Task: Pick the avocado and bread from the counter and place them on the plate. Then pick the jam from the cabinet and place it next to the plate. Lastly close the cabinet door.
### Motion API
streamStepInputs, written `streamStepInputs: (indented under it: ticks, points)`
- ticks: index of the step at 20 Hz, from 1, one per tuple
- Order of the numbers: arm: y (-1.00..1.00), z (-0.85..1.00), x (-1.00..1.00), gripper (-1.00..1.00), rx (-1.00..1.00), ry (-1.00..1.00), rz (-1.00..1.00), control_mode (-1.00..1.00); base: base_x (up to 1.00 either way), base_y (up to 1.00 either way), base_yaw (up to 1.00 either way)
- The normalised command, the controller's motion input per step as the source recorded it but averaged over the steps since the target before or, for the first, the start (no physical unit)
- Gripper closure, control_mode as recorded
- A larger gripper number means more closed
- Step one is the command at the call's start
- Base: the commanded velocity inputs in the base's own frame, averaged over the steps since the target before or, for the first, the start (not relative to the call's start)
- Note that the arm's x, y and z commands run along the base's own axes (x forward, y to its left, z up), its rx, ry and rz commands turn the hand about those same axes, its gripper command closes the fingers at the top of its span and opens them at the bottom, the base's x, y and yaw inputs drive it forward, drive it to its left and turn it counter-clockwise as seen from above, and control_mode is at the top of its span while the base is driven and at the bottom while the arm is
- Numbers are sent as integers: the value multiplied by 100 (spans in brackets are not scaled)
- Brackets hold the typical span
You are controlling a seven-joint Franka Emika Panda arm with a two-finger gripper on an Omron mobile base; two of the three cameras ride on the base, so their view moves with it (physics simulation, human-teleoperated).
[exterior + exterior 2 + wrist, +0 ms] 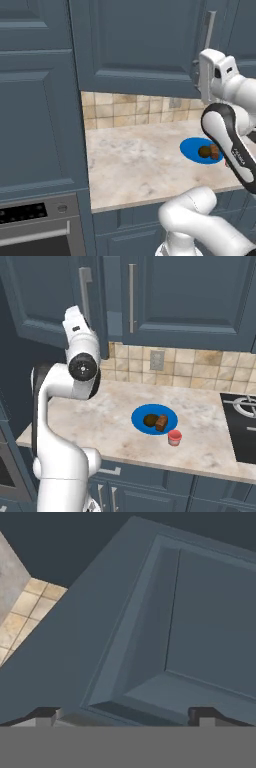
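Facing: panelled cabinet door (165,627) at close range, gripper (125,717) raised against it
Claw: spread wide, fingertips (45,716) far apart, nothing between them
Plate (142,426): bright blue, flat on the counter (100,421) below the cabinet (185,296)
Avocado (150,420): on the plate, dark and round, touching the bread
Bread (162,423): on the plate, on the avocado's stove side
Jam (174,437): upright on the counter, just beside the plate's front rim, toward the stove (242,426)
Handle (85,293): long grey vertical bar, above the plate and just beside the arm's wrist
Backsplash (190,368): tan tiles behind the plate, grey outlet (157,360) set in them
Oven (35,227): low, well to the left of the plate
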Motion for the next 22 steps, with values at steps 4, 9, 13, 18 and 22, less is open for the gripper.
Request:
streamStepInputs:
  ticks: [4,9,13,18,22]
  points:
    - [-1,9,100,-100,0,4,7,-100,0,0,0]
    - [0,2,98,-100,0,3,2,-100,0,0,0]
    - [0,0,100,-100,0,1,0,-100,0,0,0]
    - [0,0,100,-100,-3,0,0,-100,0,0,0]
    - [0,0,85,-100,-7,0,0,-100,0,0,0]
